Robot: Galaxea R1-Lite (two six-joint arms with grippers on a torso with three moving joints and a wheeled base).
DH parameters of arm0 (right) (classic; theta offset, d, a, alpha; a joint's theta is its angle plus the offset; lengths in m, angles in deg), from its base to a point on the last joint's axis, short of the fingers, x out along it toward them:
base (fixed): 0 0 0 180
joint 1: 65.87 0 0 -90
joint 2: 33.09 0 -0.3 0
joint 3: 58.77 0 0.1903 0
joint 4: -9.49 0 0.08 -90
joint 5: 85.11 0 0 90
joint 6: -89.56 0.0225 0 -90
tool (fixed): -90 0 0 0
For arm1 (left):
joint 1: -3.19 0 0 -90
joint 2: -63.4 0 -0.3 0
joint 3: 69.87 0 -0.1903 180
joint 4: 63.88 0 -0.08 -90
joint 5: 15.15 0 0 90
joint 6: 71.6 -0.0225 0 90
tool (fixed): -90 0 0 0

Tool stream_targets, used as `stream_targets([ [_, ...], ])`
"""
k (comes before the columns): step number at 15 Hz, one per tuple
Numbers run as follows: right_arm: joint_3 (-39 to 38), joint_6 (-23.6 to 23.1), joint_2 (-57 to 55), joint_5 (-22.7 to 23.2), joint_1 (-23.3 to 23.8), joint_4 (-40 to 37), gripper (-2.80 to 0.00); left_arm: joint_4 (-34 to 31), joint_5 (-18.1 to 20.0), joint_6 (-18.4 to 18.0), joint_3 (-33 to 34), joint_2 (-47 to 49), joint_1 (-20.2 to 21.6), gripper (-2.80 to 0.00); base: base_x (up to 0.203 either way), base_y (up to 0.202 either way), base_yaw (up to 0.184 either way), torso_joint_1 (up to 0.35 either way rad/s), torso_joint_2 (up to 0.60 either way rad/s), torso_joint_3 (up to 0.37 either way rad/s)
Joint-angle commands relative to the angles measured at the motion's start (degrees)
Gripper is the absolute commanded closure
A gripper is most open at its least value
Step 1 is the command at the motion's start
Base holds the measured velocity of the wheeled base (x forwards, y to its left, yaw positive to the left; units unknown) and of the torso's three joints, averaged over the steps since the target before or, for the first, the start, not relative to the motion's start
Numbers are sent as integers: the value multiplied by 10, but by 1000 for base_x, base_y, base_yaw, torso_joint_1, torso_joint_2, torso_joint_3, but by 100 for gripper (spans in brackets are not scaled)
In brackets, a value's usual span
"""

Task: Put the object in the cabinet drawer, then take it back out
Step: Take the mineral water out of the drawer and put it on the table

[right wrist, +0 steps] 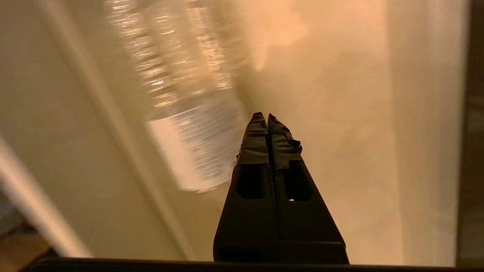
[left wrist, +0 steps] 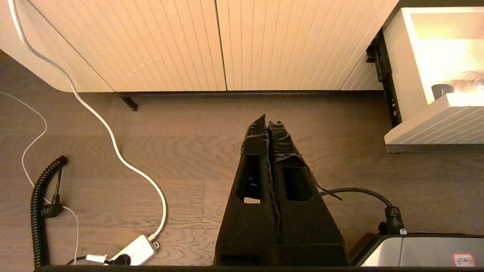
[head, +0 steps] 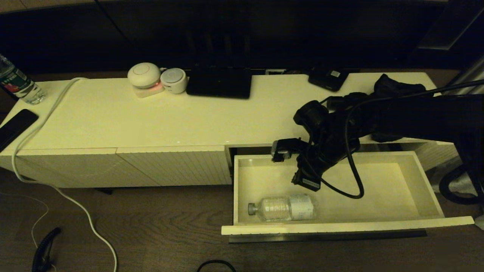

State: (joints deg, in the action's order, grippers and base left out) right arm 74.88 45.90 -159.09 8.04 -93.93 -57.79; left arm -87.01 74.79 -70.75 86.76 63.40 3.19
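The cabinet drawer [head: 340,227] stands pulled out at the cabinet's right end, and its ribbed front [left wrist: 435,128] also shows in the left wrist view. A clear plastic water bottle [head: 283,207] with a grey cap and white label lies on its side in the drawer's front left corner, cap pointing left. My right gripper [head: 305,183] hangs over the drawer, above and just behind the bottle, shut and holding nothing. In the right wrist view its closed tips [right wrist: 267,115] sit beside the bottle [right wrist: 189,113], apart from it. My left gripper [left wrist: 268,121] is parked shut over the floor, empty.
On the cabinet top [head: 113,121] stand two white round devices [head: 157,79], a dark flat box [head: 219,83], a black cloth [head: 393,88], another water bottle [head: 17,83] and a phone [head: 15,124]. A white cable [head: 49,181] trails onto the wooden floor.
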Motion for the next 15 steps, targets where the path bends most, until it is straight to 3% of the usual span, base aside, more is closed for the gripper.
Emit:
stream_targets([
  [1, 2, 20, -14, -16, 3, 17, 0, 0, 0, 0, 1, -1, 0, 0, 0, 0, 0, 0, 0, 0],
  [11, 1, 73, -26, -24, 3, 61, 0, 0, 0, 0, 1, -1, 0, 0, 0, 0, 0, 0, 0, 0],
  [15, 4, 8, -20, -24, 3, 68, 0, 0, 0, 0, 1, 0, 0, 0, 0, 0, 0, 0, 0, 0],
])
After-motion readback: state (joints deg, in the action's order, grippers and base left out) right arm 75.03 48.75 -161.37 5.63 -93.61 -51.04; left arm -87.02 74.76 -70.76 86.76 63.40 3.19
